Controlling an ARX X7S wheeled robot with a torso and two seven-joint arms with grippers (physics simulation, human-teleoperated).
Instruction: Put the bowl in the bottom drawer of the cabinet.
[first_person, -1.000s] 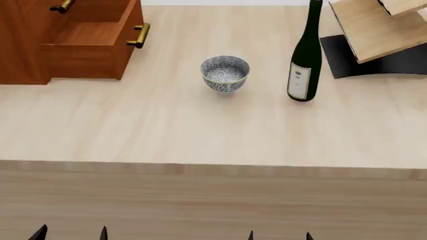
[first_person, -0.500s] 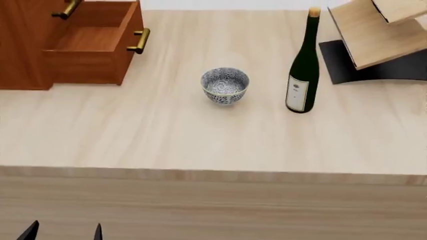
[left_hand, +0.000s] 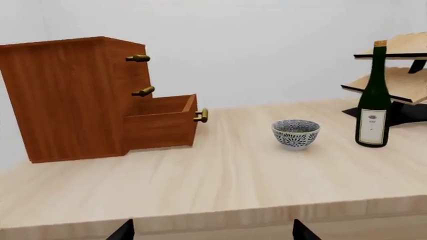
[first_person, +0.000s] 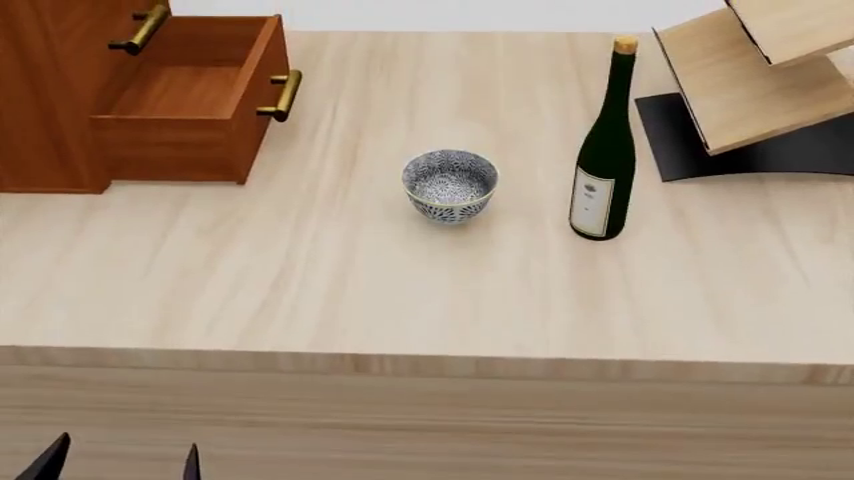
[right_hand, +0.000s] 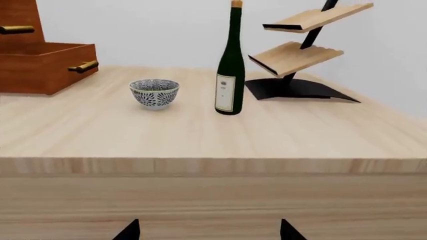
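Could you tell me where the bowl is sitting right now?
In the head view the bowl stands mid-table, between the open bottom drawer on its left and the bottle on its right, touching neither.

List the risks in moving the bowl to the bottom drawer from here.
The wine bottle stands upright near the bowl; a wide reach could topple it.

The bottom drawer sits under the handle of the drawer above, so a high approach may clip it.

The left gripper is still short of the table edge.
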